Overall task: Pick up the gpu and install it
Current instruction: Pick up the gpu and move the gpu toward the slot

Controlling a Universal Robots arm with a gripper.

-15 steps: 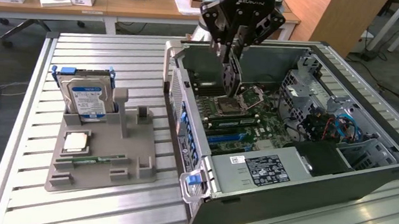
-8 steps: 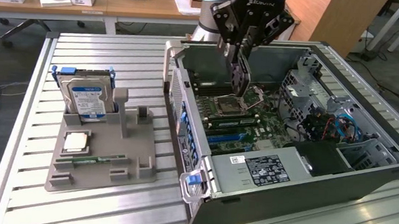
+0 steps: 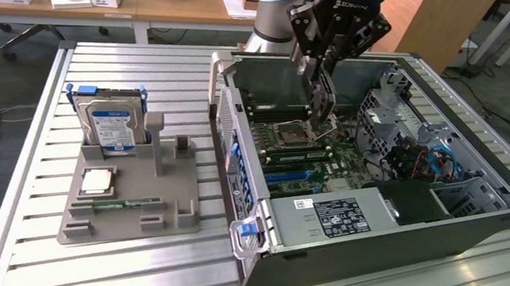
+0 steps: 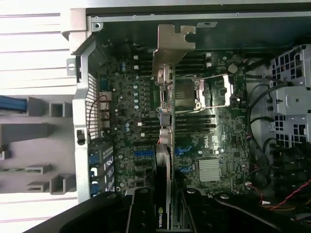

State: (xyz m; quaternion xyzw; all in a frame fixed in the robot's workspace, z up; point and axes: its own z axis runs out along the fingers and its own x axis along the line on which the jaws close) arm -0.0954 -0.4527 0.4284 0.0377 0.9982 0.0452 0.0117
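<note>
The gpu point(image 3: 323, 102) hangs on edge from my gripper point(image 3: 321, 72), which is shut on its upper part. It hovers over the open computer case point(image 3: 236, 148), well above the motherboard point(image 3: 299, 157) near the CPU socket point(image 3: 290, 133). In the wrist view the gpu point(image 4: 168, 124) shows edge-on, with its silver bracket point(image 4: 171, 46) at the far end, towards the case's wall. My gripper point(image 4: 168, 211) clamps the card from both sides, and the fingers point(image 4: 144, 213) are dark. The blue expansion slots point(image 4: 146, 153) appear just beside the card's edge.
A grey fixture point(image 3: 133, 195) on the slatted table at the exterior view's left holds a blue-and-silver hard drive point(image 3: 111, 126), a CPU chip point(image 3: 97, 181) and a green memory stick point(image 3: 128, 205). Drive cages and cables point(image 3: 422, 159) fill the case's far side.
</note>
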